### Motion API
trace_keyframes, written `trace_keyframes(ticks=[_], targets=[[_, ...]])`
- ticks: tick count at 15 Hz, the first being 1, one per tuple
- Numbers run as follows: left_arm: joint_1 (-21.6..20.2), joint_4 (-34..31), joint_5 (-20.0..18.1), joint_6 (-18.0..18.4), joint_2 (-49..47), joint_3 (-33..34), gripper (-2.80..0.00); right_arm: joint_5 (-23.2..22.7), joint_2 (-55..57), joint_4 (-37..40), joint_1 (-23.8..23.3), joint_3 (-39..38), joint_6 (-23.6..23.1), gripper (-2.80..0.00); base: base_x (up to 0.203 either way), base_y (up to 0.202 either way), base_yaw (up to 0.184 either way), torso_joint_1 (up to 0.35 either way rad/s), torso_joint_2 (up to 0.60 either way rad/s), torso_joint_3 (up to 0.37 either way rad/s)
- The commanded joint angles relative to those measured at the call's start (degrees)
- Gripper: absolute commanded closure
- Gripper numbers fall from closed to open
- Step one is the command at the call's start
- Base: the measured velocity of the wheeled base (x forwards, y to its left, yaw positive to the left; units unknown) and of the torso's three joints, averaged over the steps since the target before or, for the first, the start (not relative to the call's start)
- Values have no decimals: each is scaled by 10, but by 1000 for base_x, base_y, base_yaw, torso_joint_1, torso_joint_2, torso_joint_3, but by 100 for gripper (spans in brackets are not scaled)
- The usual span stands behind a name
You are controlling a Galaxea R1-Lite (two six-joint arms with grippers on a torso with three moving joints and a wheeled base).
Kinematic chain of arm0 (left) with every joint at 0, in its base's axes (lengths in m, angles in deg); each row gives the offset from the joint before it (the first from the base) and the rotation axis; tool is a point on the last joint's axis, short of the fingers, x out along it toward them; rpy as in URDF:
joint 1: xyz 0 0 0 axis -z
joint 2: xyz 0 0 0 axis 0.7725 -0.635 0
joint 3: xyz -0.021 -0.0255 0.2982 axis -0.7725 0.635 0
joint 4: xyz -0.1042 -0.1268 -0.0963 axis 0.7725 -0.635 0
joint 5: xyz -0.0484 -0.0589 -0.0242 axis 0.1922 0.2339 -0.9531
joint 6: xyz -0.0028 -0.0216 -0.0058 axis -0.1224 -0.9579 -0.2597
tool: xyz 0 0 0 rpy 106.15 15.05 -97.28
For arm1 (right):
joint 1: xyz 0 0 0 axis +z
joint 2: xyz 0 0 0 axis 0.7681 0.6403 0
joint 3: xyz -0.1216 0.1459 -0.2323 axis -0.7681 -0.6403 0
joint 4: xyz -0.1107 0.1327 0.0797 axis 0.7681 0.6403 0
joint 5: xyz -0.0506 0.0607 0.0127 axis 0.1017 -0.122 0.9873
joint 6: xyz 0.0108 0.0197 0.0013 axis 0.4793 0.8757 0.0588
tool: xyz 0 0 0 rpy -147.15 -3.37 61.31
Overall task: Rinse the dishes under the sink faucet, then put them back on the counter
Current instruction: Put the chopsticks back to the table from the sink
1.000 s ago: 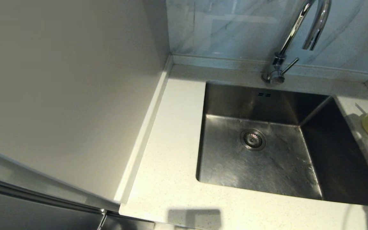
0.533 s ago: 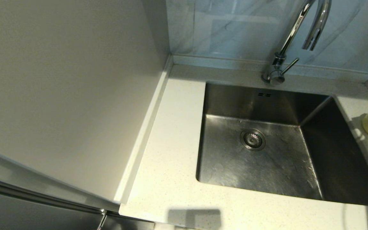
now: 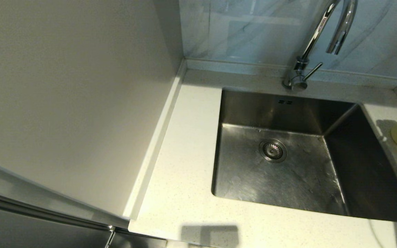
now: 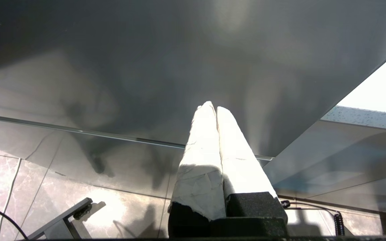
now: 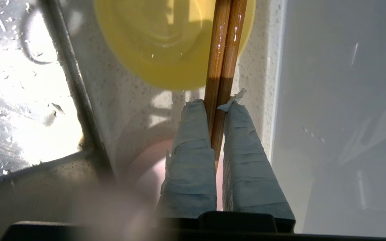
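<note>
Chopsticks (image 5: 224, 57) sit clamped between the right gripper (image 5: 220, 100) fingers, reaching out across the yellow bowl (image 5: 166, 43) on the counter (image 5: 119, 110); left gripper (image 4: 213, 108) parked, fingers together

two bowls: one yellow bowl (image 5: 174, 40), one pink bowl (image 5: 149, 170). two chopsticks (image 5: 222, 67), one pair. one sink (image 3: 288, 165), one drain strainer (image 3: 273, 150) inside it, one faucet (image 3: 317, 38) at the sink's twelve o'clock. two grippers: left gripper (image 4: 212, 107), right gripper (image 5: 213, 103).

No text, label, brand, number or sign can be read anywhere around the sink (image 3: 281, 151), neither on the faucet (image 3: 317, 41) behind it nor on the counter (image 3: 184, 144)
</note>
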Motion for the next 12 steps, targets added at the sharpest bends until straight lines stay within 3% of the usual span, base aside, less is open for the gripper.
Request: trace_keyframes(ticks=[1, 12], targets=[[0, 0, 0, 0, 2, 0, 0, 2, 26, 2, -2, 8, -1, 0, 0, 0, 0, 0, 0, 0], [0, 0, 0, 0, 2, 0, 0, 11, 40, 1, -20, -7, -23, 0, 0, 0, 0, 0, 0, 0]])
